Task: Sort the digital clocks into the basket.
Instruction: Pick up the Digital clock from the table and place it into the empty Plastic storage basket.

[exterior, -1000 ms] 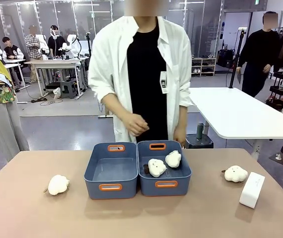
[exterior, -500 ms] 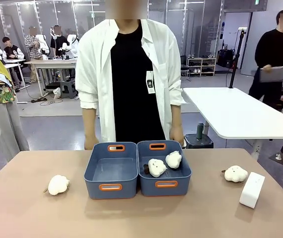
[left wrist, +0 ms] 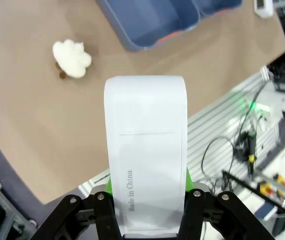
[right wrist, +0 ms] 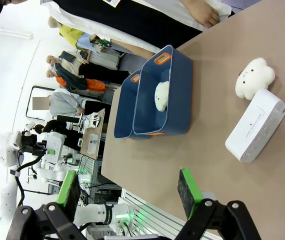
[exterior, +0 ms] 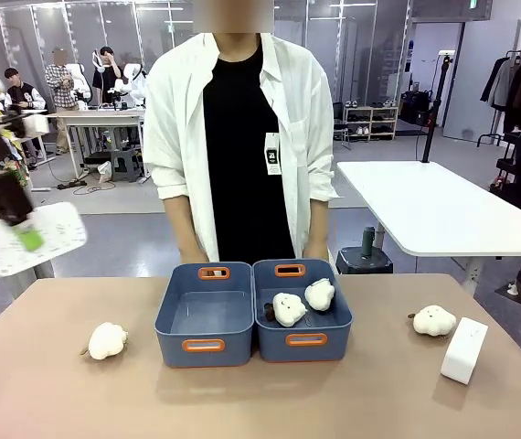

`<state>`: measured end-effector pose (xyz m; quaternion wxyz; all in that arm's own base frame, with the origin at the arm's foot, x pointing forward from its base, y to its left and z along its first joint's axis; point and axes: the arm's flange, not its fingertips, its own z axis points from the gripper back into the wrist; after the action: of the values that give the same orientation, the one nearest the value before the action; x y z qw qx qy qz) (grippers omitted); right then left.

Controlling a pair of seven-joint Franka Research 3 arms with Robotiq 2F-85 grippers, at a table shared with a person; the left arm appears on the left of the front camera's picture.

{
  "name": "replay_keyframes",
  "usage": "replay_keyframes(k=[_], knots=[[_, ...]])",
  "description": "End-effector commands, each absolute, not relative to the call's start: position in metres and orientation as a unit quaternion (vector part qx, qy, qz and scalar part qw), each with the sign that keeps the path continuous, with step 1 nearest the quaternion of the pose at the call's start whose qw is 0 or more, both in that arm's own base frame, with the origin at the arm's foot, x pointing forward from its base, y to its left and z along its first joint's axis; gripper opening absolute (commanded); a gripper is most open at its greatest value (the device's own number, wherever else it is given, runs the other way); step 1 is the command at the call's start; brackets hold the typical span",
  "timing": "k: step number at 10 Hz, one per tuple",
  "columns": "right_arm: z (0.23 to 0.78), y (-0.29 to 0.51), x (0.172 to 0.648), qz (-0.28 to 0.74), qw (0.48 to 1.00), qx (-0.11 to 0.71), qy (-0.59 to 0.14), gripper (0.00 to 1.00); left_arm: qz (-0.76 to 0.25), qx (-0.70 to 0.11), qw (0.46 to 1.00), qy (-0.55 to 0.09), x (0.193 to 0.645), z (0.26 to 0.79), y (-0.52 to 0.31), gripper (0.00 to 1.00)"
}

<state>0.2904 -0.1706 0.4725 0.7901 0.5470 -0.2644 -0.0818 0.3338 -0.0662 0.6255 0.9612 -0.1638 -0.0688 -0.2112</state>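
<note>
Digital clock [left wrist: 146,150] clamped in left gripper [left wrist: 147,186], apparently held beyond left edge of table [exterior: 59,393] (front view blurred). Right gripper [right wrist: 127,192] spread apart; second clock [right wrist: 256,125] on table.

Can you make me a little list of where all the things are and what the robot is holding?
left end effector: shut on a digital clock, held up above the table
right end effector: open, holding nothing
other digital clock: on the table, right side
left basket: empty
right basket: two plush toys inside
loose plush toys: one left of the baskets, one beside the other digital clock
person: standing behind the baskets
</note>
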Motion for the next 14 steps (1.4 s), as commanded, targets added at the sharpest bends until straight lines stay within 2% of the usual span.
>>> replay_keyframes(k=[1, 4, 8, 9, 10, 12, 13, 14], knots=[[0.476, -0.171, 0.288, -0.082, 0.791, 0.547, -0.261, 1.00, -0.134, -0.138, 0.977, -0.095, 0.357, 0.600, -0.135, 0.50], [0.476, -0.171, 0.288, -0.082, 0.791, 0.547, -0.261, 1.00, -0.085, -0.098, 0.986, -0.104, 0.405, 0.561, -0.220, 0.50], [0.476, -0.171, 0.288, -0.082, 0.791, 0.547, -0.261, 1.00, -0.076, -0.055, 0.982, -0.164, 0.466, 0.501, -0.280, 0.50], [0.476, -0.171, 0.288, -0.082, 0.791, 0.547, -0.261, 1.00, -0.061, -0.065, 0.984, -0.157, 0.479, 0.487, -0.285, 0.50], [0.476, -0.171, 0.288, -0.082, 0.791, 0.547, -0.261, 1.00, -0.068, -0.079, 0.983, -0.151, 0.485, 0.474, -0.289, 0.50], [0.476, -0.171, 0.288, -0.082, 0.791, 0.547, -0.261, 1.00, -0.091, -0.040, 0.980, -0.173, 0.488, 0.447, -0.301, 0.50], [0.476, -0.171, 0.288, -0.082, 0.791, 0.547, -0.261, 1.00, -0.125, -0.046, 0.978, -0.161, 0.483, 0.442, -0.302, 0.50], [0.476, -0.171, 0.288, -0.082, 0.791, 0.547, -0.261, 1.00, -0.094, -0.057, 0.983, -0.148, 0.488, 0.446, -0.289, 0.50]])
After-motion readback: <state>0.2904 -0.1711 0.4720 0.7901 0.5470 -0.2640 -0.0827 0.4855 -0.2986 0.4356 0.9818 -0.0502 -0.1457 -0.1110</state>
